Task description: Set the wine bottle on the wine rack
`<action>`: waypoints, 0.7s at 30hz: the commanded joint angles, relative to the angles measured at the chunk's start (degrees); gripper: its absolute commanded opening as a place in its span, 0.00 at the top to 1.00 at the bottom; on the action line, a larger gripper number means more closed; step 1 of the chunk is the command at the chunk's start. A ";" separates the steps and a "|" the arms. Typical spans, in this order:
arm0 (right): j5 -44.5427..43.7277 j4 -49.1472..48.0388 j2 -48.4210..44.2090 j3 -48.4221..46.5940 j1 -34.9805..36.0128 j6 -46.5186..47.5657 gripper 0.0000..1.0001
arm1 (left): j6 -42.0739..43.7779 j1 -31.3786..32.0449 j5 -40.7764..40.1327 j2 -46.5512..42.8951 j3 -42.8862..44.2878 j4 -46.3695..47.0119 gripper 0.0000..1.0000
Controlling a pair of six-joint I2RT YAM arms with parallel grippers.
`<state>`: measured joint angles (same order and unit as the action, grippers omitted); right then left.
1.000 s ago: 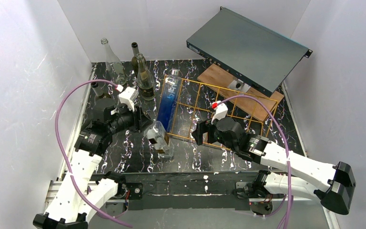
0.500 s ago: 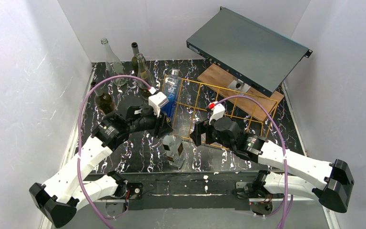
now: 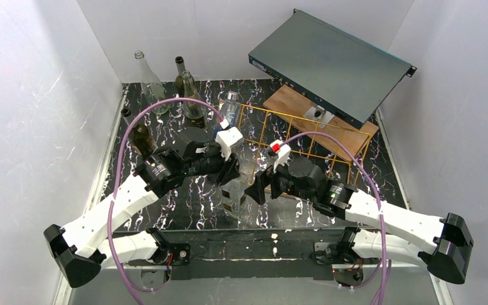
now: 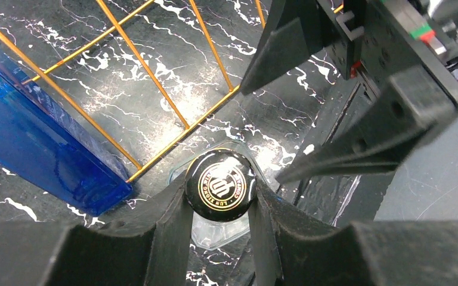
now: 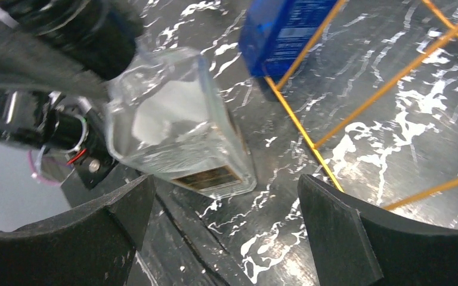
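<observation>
I'm clamping my left hand (image 4: 219, 189) on the round black cap (image 4: 217, 179) of the square glass wine bottle (image 5: 173, 125), now shifted rightward beside the gold-wire wine rack (image 4: 179, 137); my right hand (image 5: 225, 179) is gaping, empty.

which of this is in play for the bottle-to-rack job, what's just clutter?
In play: clear square bottle, left hand shut on its cap, open right hand near it, wine rack.
Clutter: blue bottle already in the rack, four standing bottles, wooden board, grey metal box.

A grey rack-mount unit (image 3: 330, 63) tilts over a wooden board (image 3: 290, 101) at two o'clock, upright bottles (image 3: 151, 86) at eleven.
</observation>
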<state>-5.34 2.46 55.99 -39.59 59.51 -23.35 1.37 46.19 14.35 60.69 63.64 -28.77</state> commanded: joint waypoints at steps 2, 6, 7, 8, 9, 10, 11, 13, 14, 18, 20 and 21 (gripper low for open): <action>7.26 -6.39 -1.65 1.05 3.02 4.42 0.02 | -0.33 0.63 -1.20 -1.46 2.12 0.28 0.82; 7.62 -7.54 -2.04 1.55 5.57 5.57 0.02 | -0.93 0.60 -0.14 -3.31 0.24 0.21 0.76; 7.63 -7.93 -1.96 1.73 6.21 5.79 0.02 | -1.76 0.63 0.28 -3.66 -0.13 0.10 0.74; 7.30 -8.25 -1.82 1.90 6.89 5.92 0.02 | -2.73 0.63 0.63 -4.06 -0.44 -0.07 0.71; 6.74 -8.52 -1.69 2.08 7.58 6.03 0.02 | -3.21 0.59 1.06 -4.47 -0.76 -0.20 0.69; 5.96 -8.60 -1.43 2.14 8.43 6.26 0.01 | -3.67 0.60 1.19 -4.75 -0.99 -0.41 0.66; 5.67 -8.49 -1.07 2.13 9.47 6.37 0.02 | -4.06 0.59 1.32 -4.97 -1.09 -0.75 0.64; 3.45 -8.71 -0.74 2.00 10.50 6.07 0.02 | -4.67 0.59 1.87 -5.38 -1.29 -1.41 0.58; 2.91 -8.91 -0.64 1.90 10.82 5.89 0.02 | -4.95 0.61 2.23 -5.66 -1.32 -1.64 0.56; 0.40 -8.38 -0.25 2.02 11.83 6.44 0.02 | -6.03 0.59 4.34 -6.41 -1.83 -1.55 0.46; -0.79 -8.18 -0.65 2.70 11.83 7.18 0.02 | -6.35 0.61 5.23 -6.29 -1.66 -1.55 0.42; -1.36 -8.17 -0.89 3.10 11.87 7.56 0.02 | -6.46 0.57 5.41 -6.26 -1.61 -1.61 0.42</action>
<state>-3.05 -3.20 55.59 -37.58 70.96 -17.76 -3.70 46.63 17.08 55.37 62.28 -30.06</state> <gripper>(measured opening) 0.984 0.566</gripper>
